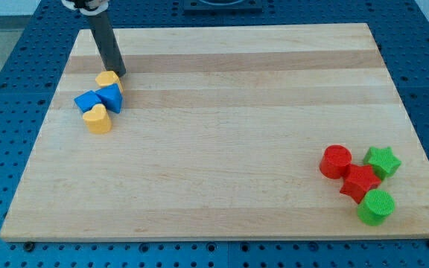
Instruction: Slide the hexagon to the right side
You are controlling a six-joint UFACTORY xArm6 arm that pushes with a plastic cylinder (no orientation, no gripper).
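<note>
The rod's tip (121, 75) touches the far side of the yellow hexagon (109, 80), at the far left of the wooden board (222, 141). Rod only, no jaws. Blue blocks (100, 98) and a yellow heart (97, 119) sit just nearer.

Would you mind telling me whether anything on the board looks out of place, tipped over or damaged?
Nothing stands out. My tip rests against the yellow hexagon, which huddles with two blue blocks and a yellow heart at the view's upper left. The red and green blocks sit clustered at the lower right of the wooden board.
</note>
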